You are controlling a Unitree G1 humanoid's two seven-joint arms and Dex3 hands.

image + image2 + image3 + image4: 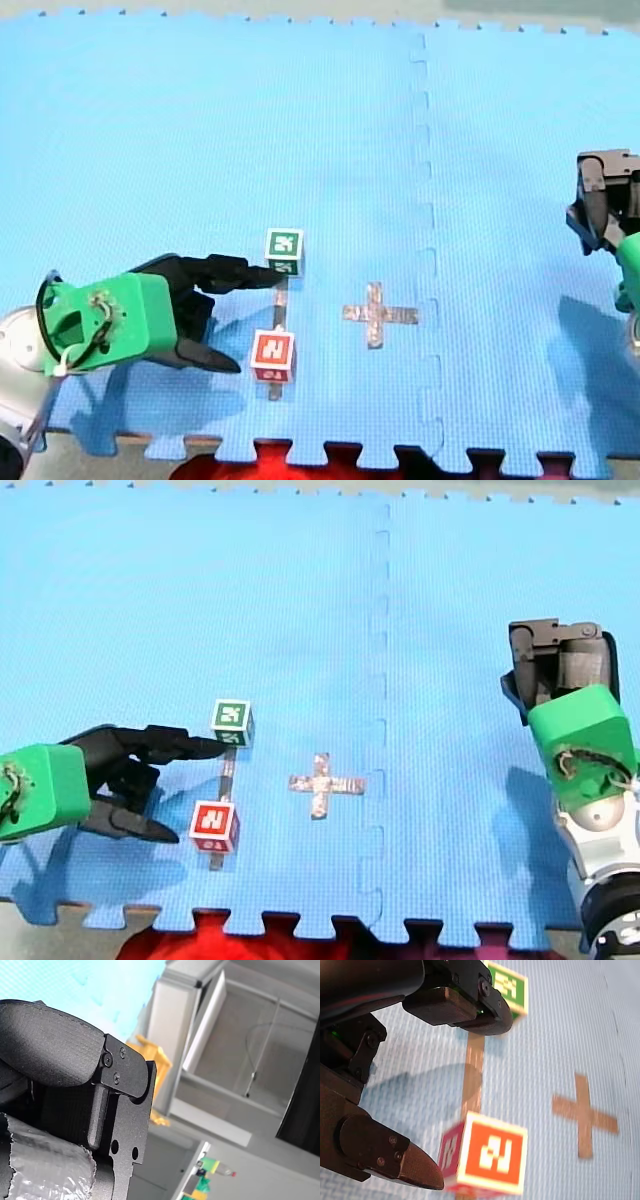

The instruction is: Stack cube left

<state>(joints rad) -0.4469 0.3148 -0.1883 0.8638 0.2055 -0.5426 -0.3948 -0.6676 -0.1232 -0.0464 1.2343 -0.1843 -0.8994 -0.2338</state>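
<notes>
A green cube [285,250] and a red cube [272,355] sit apart on the blue foam mat [200,150], the green one farther from me, with a strip of tape [281,308] running between them. My left hand [252,320] comes in from the left and holds nothing. Its upper fingertips [262,273] reach the green cube's left side, and its thumb tip [228,364] lies left of the red cube. The second wrist view shows the same: green cube [509,987] by the upper finger, red cube [492,1157] beside the thumb. My right hand [548,665] hangs at the far right, curled.
A silver tape cross [377,314] marks the mat right of the cubes. A jigsaw seam [425,200] runs front to back through the mat. The mat's front edge [330,455] is close, with something red [270,468] beyond it.
</notes>
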